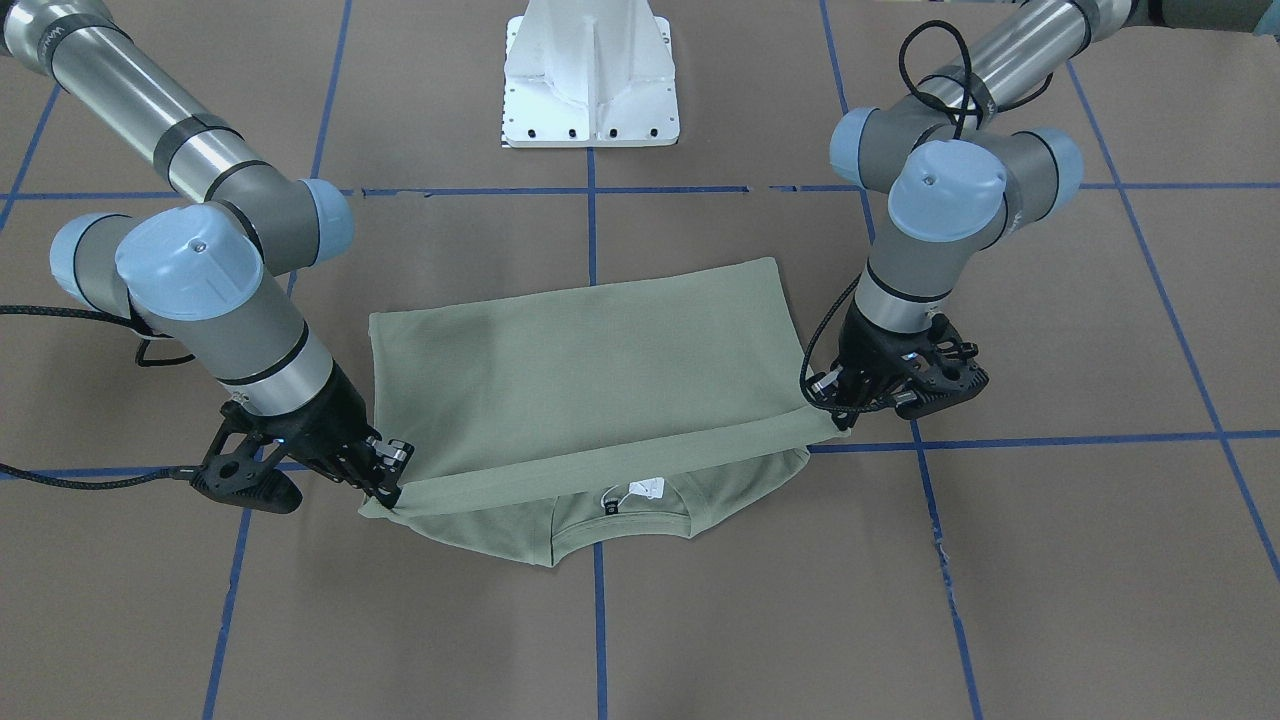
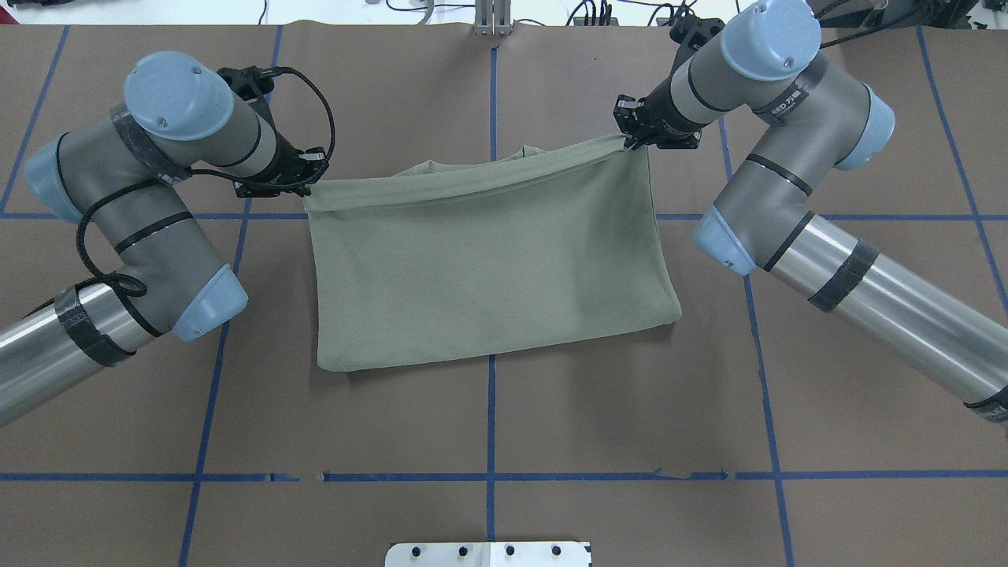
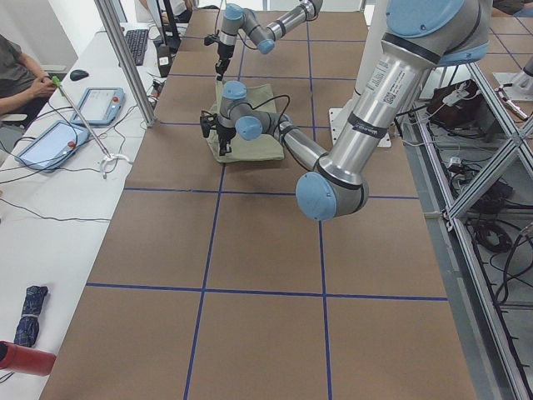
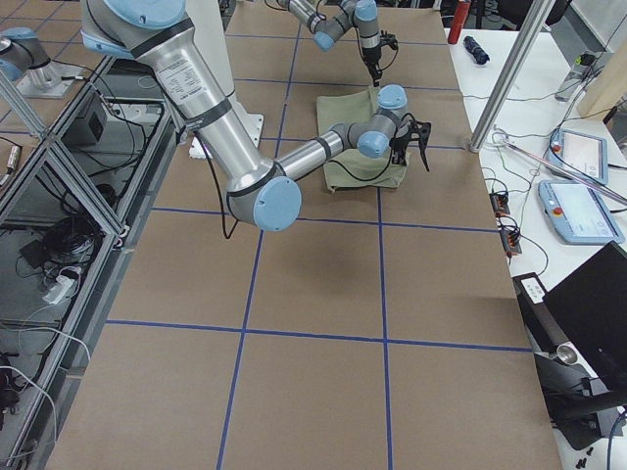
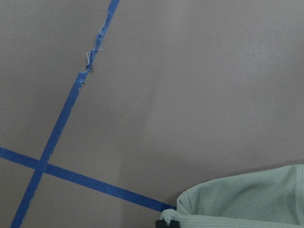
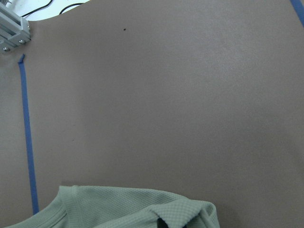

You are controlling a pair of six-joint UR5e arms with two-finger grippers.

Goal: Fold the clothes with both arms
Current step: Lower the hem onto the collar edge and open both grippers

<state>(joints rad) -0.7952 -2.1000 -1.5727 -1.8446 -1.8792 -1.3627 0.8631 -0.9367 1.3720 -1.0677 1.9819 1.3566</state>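
Shirt (image 2: 488, 268) lies long side-to-side; neck (image 1: 650, 522) points away from base (image 1: 590, 90).

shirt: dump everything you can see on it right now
The shirt is sage green with a fine waffle-like knit, folded into a rough rectangle on the brown table. One long edge is stretched taut between the left claw and the right claw, each pinching a corner. Beyond that edge the neckline lies flat, showing a white paper tag and a small black label. No sleeves show.
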